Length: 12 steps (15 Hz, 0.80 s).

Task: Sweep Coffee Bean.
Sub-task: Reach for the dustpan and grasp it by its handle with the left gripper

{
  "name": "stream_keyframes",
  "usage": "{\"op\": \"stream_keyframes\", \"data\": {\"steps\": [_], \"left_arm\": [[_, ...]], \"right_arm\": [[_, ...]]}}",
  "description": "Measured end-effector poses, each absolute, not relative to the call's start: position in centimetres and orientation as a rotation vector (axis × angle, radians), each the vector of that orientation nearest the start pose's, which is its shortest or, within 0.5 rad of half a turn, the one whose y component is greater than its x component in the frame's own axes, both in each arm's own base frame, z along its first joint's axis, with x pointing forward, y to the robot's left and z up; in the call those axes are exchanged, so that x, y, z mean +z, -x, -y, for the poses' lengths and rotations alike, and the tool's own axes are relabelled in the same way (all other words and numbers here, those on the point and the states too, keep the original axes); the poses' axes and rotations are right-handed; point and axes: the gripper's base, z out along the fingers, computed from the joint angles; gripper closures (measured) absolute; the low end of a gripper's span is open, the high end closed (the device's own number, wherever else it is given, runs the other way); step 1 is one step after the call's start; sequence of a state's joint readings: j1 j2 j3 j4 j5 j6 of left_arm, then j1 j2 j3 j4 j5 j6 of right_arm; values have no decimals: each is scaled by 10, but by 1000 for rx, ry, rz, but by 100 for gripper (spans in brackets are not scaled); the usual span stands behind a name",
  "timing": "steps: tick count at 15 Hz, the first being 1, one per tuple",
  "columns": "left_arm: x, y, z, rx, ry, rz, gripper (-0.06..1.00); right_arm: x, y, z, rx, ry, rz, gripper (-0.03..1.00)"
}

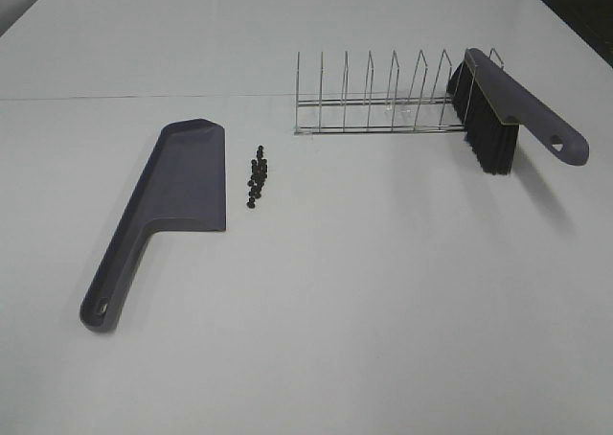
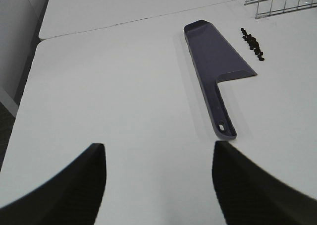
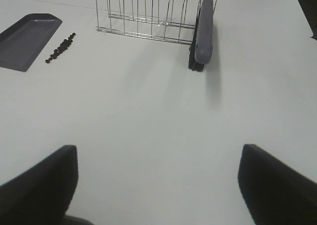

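The coffee beans [image 1: 256, 177] lie in a loose line just right of a grey dustpan [image 1: 165, 208] flat on the white table; both also show in the left wrist view, beans [image 2: 252, 44] and dustpan [image 2: 214, 61], and in the right wrist view, beans [image 3: 60, 48] and dustpan [image 3: 26, 39]. A grey brush with black bristles [image 1: 498, 109] stands in the right end of a wire rack [image 1: 383, 100], also in the right wrist view [image 3: 204, 31]. My left gripper [image 2: 159, 183] is open and empty, well short of the dustpan handle. My right gripper [image 3: 158, 180] is open and empty, well short of the brush.
The table [image 1: 383, 291] has a seam running across at the back. Its left edge shows in the left wrist view [image 2: 29, 81], with floor beyond. The wire rack [image 3: 143, 17] has several empty slots left of the brush.
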<state>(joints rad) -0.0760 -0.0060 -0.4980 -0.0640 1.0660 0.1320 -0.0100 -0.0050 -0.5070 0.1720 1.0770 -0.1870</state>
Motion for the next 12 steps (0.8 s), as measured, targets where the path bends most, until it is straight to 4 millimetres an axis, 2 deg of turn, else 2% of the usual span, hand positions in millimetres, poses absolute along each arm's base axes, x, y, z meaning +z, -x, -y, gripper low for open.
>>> {"op": "stream_keyframes", "data": {"steps": [12], "left_arm": [[276,6,5,-42,-216,-2033,37]], "right_arm": [[279,8,-14,82,191,-2029,23]]}}
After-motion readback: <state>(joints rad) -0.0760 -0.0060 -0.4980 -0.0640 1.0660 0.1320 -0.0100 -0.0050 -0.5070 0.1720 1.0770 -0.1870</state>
